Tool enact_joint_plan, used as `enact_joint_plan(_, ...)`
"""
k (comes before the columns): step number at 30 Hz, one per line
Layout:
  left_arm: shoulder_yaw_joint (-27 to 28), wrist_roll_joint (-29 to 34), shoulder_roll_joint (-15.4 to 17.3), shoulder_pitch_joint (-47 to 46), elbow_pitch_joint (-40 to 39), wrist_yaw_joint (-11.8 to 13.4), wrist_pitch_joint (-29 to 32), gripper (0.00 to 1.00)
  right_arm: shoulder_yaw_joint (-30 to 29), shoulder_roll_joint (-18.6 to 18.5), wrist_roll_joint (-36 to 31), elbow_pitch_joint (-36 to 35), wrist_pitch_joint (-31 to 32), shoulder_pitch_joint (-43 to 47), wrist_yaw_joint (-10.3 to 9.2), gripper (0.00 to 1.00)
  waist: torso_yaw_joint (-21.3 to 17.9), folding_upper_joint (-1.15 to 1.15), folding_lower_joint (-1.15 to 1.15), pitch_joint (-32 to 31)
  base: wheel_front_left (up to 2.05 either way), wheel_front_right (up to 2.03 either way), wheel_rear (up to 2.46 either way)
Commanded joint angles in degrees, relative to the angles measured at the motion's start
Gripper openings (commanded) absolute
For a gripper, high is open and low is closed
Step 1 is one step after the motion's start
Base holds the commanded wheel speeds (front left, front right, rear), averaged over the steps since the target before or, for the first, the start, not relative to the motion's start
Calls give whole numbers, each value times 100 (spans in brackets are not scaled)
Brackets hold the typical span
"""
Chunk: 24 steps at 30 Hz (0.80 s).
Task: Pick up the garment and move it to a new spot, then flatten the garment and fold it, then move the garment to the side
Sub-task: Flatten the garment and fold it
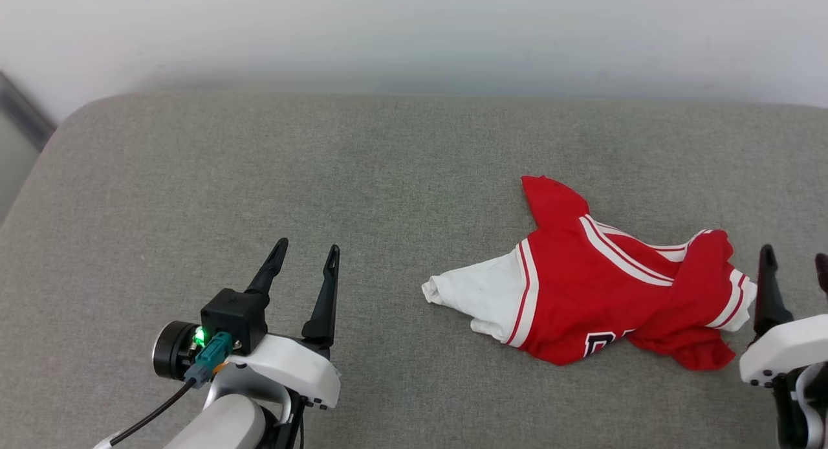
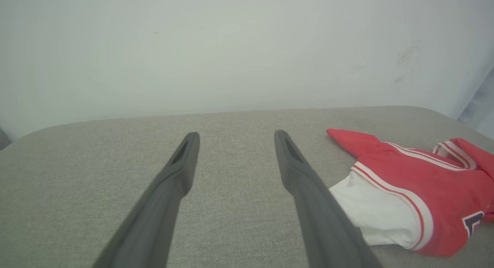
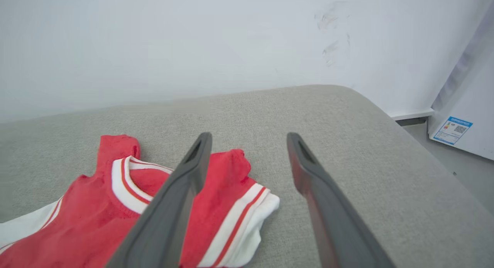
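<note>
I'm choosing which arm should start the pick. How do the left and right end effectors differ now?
The left end effector hovers over the grey cushion, well apart from the garment; the right end effector is close beside its striped sleeve. The left one shows whole in the head view; the right one is cut by that view's edge. Both are open and empty.

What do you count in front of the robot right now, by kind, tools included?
garment: 1, crumpled, red with white sleeves
tools: 2, the left tool and the right tool, both open, holding nothing
cushion: 1, grey, with the garment lying on it
total: 4
</note>
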Motion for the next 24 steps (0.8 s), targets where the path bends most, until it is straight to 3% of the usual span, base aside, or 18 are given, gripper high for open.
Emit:
enact_joint_plan(1, 20, -23, 21, 73, -14, 34, -4, 100, 98, 49, -60, -135, -90, 149, -2, 100, -8, 0, 0, -39, 0, 0, 0)
enact_joint_plan(5, 19, -37, 40, 110, -30, 65, 20, 100, 386, 83, -163, -564, -133, 423, -2, 100, -23, 0, 0, -117, 0, 0, 0)
enact_joint_plan(9, 17, -52, 69, 163, -64, 99, 35, 100, 657, 96, -14, -859, 206, 762, -2, 100, -48, 0, 0, -167, 0, 0, 0)
enact_joint_plan(18, -11, -53, 102, 141, -141, 152, 82, 100, 753, 78, 112, -984, 2011, 777, -2, 100, -65, 0, 0, -175, 0, 0, 0)
enact_joint_plan(24, -48, -25, 64, 49, -171, 128, 77, 100, 426, -280, 243, -545, 2699, 477, -2, 100, 60, 0, 0, -40, 0, 0, 0)
